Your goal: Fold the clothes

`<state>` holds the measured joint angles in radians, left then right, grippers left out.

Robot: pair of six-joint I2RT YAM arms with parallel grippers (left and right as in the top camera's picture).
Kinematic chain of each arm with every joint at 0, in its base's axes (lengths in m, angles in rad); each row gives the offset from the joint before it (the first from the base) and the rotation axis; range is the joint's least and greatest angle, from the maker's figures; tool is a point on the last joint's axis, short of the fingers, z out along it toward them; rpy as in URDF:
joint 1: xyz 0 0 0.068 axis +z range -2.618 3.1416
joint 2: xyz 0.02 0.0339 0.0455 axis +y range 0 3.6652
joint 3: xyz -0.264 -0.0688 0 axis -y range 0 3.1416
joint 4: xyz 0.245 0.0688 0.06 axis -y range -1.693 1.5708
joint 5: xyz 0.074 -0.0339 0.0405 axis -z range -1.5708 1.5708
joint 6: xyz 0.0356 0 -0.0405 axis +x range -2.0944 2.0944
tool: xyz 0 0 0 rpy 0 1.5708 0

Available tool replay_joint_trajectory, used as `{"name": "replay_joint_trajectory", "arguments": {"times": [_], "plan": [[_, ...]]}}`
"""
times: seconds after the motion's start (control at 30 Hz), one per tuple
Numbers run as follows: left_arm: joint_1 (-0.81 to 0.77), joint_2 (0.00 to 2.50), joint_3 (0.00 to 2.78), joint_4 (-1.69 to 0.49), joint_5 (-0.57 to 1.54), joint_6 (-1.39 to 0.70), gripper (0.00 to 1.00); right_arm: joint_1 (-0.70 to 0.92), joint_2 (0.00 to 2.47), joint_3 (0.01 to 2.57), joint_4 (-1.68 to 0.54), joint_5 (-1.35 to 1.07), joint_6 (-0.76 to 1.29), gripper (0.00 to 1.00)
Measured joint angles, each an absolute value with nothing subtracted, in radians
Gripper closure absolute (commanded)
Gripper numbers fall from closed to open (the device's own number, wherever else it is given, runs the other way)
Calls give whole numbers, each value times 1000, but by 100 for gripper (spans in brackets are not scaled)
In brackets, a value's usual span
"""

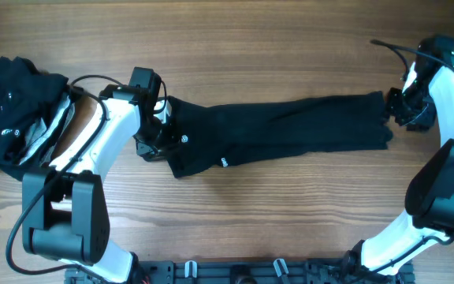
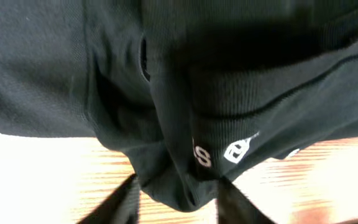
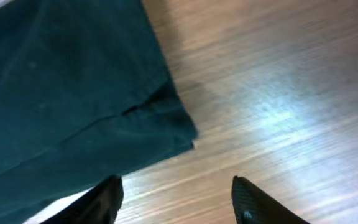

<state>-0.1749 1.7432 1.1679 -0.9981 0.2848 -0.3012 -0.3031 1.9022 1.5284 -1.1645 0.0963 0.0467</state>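
A black T-shirt (image 1: 290, 126) lies stretched into a long band across the middle of the table. Its small white round logo (image 1: 186, 138) is near the left end, and the logo shows close up in the left wrist view (image 2: 238, 149). My left gripper (image 1: 154, 142) is at the shirt's left end. Its fingers (image 2: 176, 205) are apart, with a bunched fold of the shirt (image 2: 166, 93) between them. My right gripper (image 1: 396, 110) is at the shirt's right end. It is open and empty (image 3: 176, 199) over bare wood, just beside the shirt's corner (image 3: 61, 93).
A heap of other black clothes with grey-white trim (image 1: 10, 106) lies at the far left, behind my left arm. A black rail (image 1: 290, 197) runs between the arm bases at the front edge.
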Motion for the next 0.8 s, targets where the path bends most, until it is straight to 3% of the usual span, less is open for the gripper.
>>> {"name": "replay_joint_trajectory", "arguments": {"times": [0.13, 0.27, 0.4, 0.53, 0.57, 0.63, 0.7, 0.77, 0.8], "plan": [[-175, 1743, 1168, -984, 281, -301, 59, -303, 1902, 1528, -1155, 75, 4, 27], [-175, 1743, 1172, -928, 280, -301, 51, -303, 1903, 1476, -1063, 45, -53, 12], [-157, 1743, 1213, -924, 278, -302, 42, -303, 1936, 1394, -958, 14, -86, 8], [-98, 1735, 1247, -913, 274, -302, 41, -303, 2007, 1375, -873, -4, -94, 7], [-89, 1729, 1247, -914, 274, -301, 41, -303, 2022, 1375, -861, -7, -96, 12], [-81, 1716, 1247, -914, 274, -301, 41, -305, 2048, 1379, -850, -45, -118, 36], [-81, 1710, 1247, -914, 274, -301, 40, -311, 2050, 1382, -861, -91, -158, 74], [-81, 1709, 1247, -914, 274, -301, 41, -315, 2053, 1383, -875, -134, -183, 96], [-81, 1709, 1247, -914, 274, -301, 40, -315, 2058, 1383, -885, -165, -191, 96]]}}
